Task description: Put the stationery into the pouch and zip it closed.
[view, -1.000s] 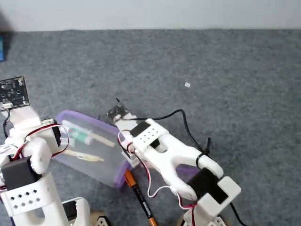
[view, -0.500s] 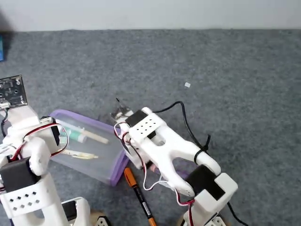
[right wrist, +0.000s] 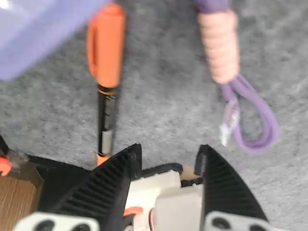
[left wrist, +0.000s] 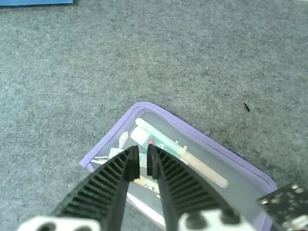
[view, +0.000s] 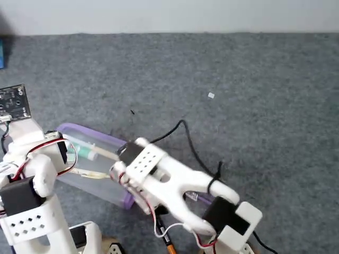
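Note:
The translucent pouch (view: 87, 133) with purple trim lies at the front left, with a white stick (view: 98, 153) and other stationery inside. In the left wrist view my left gripper (left wrist: 142, 156) is pinched shut on the pouch (left wrist: 144, 104), right above the white stick (left wrist: 192, 161). My right arm (view: 159, 174) hangs over the pouch's right end. In its wrist view my right gripper (right wrist: 168, 151) stands open over the carpet with nothing in it. Beyond it lie an orange pen (right wrist: 106, 48), a pink beaded pull (right wrist: 219, 43) and its purple cord loop (right wrist: 252, 118).
Grey carpet covers the table. A small white scrap (view: 211, 96) lies at mid right and a tiny dark speck (view: 132, 111) behind the pouch. A blue object (view: 2, 53) sits at the far left edge. The pen's tip (view: 168, 244) pokes out below my right arm.
My right arm has swung left and toward the front, now covering the pouch's right end and most of the pen. The left arm and pouch have hardly moved.

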Available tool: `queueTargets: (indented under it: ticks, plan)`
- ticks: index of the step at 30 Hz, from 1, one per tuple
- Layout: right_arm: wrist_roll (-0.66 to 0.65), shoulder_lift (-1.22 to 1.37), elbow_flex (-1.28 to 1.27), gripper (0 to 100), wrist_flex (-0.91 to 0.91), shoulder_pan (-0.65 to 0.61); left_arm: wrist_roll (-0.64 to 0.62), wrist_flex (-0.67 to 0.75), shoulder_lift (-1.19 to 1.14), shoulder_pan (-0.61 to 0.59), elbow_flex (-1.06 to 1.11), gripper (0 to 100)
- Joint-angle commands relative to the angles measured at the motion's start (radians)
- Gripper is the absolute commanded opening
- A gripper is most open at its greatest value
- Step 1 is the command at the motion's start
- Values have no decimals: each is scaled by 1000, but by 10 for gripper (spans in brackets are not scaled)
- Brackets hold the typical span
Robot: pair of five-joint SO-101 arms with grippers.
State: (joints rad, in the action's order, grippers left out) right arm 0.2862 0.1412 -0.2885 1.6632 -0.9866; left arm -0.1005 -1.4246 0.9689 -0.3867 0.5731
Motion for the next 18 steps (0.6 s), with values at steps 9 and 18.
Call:
queueTargets:
  ticks: [9,18]
  plan:
    - [114,120,35,211,-182,-140,5,20,0,-8,-41,47]
    - [107,265,43,24,-260,-130,8,20,0,-8,-42,47]
